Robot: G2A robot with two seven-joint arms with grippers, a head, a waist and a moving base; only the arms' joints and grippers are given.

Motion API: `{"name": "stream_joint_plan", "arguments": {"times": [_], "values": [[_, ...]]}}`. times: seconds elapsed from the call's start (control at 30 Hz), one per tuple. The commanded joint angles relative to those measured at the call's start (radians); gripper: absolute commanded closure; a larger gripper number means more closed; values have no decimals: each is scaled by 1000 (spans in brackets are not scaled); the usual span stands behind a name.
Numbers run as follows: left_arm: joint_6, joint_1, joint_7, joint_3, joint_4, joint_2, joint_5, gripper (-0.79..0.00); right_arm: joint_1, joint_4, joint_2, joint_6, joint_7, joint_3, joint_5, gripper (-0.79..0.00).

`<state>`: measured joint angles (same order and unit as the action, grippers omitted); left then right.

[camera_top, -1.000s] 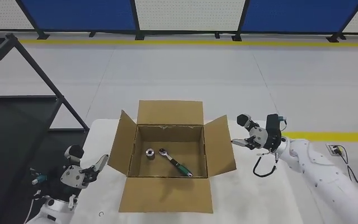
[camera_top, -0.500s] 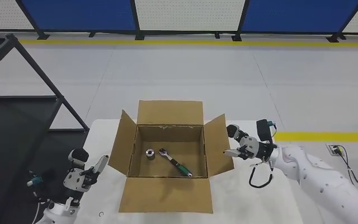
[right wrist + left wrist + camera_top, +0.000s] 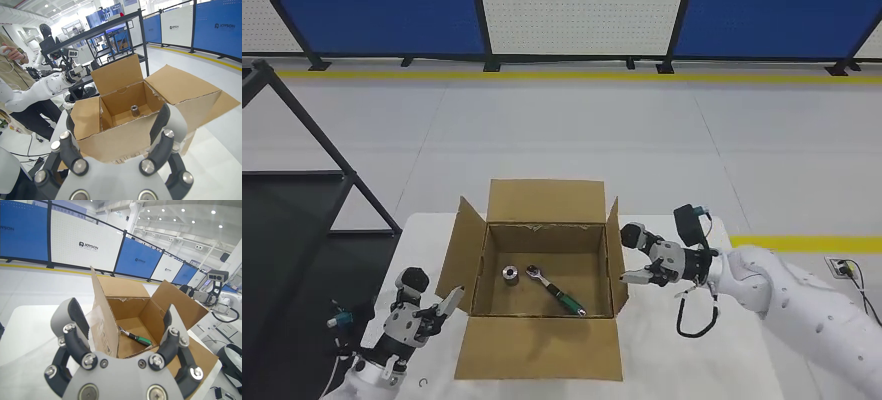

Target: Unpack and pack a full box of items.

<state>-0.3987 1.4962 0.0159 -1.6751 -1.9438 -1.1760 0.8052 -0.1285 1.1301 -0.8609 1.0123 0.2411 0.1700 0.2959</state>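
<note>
Cardboard box (image 3: 545,238), plain brown corrugated board, sits open-topped in the middle of a smooth white table (image 3: 422,228) with rounded corners. Its four flaps are unfolded, their torn edges showing the wavy core.

At the left, the left gripper (image 3: 434,288) hangs high over the table just beside the front corner of the left flap (image 3: 457,255), which slants outward. Its two curved pale-grey fingers, lined with dark rubbery pads (image 3: 78,313), are spread wide with nothing between them.

On the box floor, left of centre, a short metal cylinder (image 3: 510,272) with a round bore stands on end. Just right of it lies a ratchet wrench (image 3: 557,290), steel head towards the cylinder, green-and-black handle angled towards the front right corner.

At the right, the right flap (image 3: 113,140) stands almost upright. The right gripper (image 3: 630,257) is up against its outer face, fingers parted wide and holding nothing; whether they touch the board cannot be told.
</note>
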Motion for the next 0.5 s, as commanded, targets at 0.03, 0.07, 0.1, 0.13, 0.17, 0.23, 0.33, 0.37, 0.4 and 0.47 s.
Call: {"name": "stream_joint_plan", "arguments": {"times": [0.03, 0.07, 0.1, 0.13, 0.17, 0.23, 0.33, 0.37, 0.4, 0.47], "values": [[-4, 0, 7, 17, -8, -1, 3, -785, 14, -3, -25, 0, -90, 0, -54, -785], [-5, 0, 8, 23, -10, -1, 4, -785, 20, -8, -35, 0, -121, 0, -74, -785], [-5, 0, 10, 29, -13, -1, 4, -785, 25, -14, -46, 0, -150, 0, -95, -785], [-7, -1, 12, 35, -15, -1, 6, -785, 31, -22, -58, 0, -183, 0, -114, -785], [-6, -2, 13, 42, -18, -2, 6, -785, 36, -31, -70, 0, -215, 0, -133, -785], [-6, -5, 17, 55, -21, -3, 7, -785, 45, -55, -97, 0, -274, 0, -172, -785], [-2, -13, 24, 74, -21, -4, 9, -785, 53, -87, -142, 0, -365, 0, -230, -785], [-2, -16, 28, 81, -20, -4, 8, -785, 55, -102, -156, 0, -393, 0, -249, -785], [-2, -19, 33, 87, -17, -4, 6, -785, 56, -115, -171, 0, -422, 0, -269, -785], [2, -27, 50, 98, -11, -5, 4, -785, 59, -150, -200, 0, -481, 0, -304, -785]]}}
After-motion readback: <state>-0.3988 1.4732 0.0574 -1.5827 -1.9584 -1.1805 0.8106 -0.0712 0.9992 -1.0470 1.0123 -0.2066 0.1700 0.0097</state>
